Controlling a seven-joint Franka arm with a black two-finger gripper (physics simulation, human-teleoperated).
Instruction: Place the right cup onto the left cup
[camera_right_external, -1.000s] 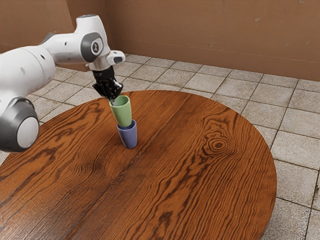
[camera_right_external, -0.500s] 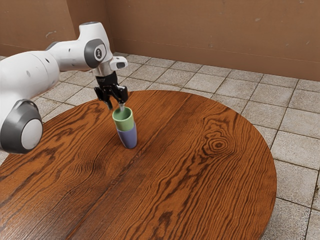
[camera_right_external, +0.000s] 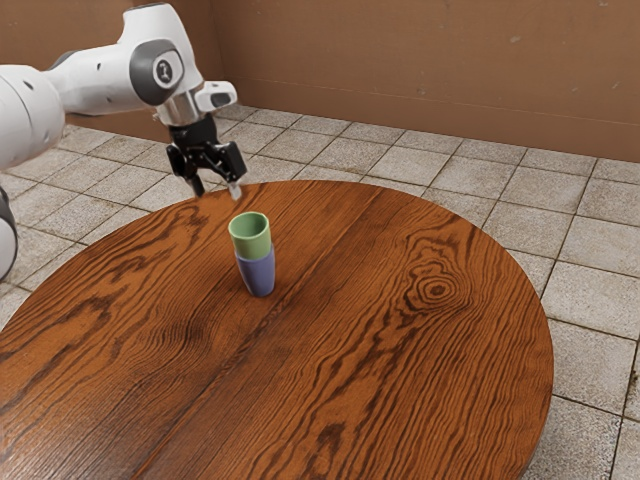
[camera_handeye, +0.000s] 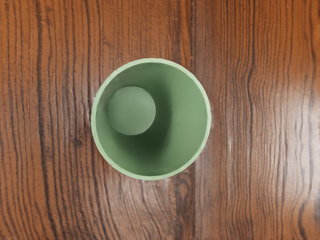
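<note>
My gripper (camera_right_external: 214, 191) is open in the exterior view, above the cups and toward the exterior view's left, with air between its fingers and the rim. The green cup (camera_right_external: 252, 238) sits nested in the blue-purple cup (camera_right_external: 258, 276), its upper part standing out of it. Both are upright on the table. Looking down from the hand, the wrist view has the green cup (camera_handeye: 192, 120) with its round mouth and inner bottom visible; the lower cup is hidden beneath it.
The round wooden table (camera_right_external: 380, 330) has its curved far edge just behind the cups. Beyond it lie a tiled floor (camera_right_external: 590, 290) and a brown wall (camera_right_external: 430, 80).
The green cup has gone down into the blue-purple one and is let go. My hand has opened, risen and drawn back toward the exterior view's left.
</note>
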